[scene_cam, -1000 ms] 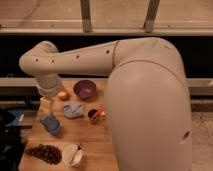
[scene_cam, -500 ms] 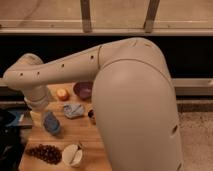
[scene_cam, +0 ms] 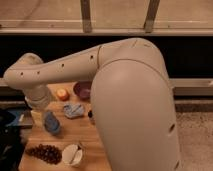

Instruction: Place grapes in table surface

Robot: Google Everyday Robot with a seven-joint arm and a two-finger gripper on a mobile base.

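At lower left, lumpy dark reddish-purple grapes lie on the light wooden butcher-block table surface. Above them the gripper hangs below the smooth beige arm; whether it is wide or narrow cannot be told. Farther right sits a round purple bowl.

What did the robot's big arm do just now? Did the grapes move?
The arm swung left in the picture and dipped lower, so the pincer now hangs over the left end of the table surface. Nothing was visibly grabbed or dropped. The grapes stayed near the front edge.
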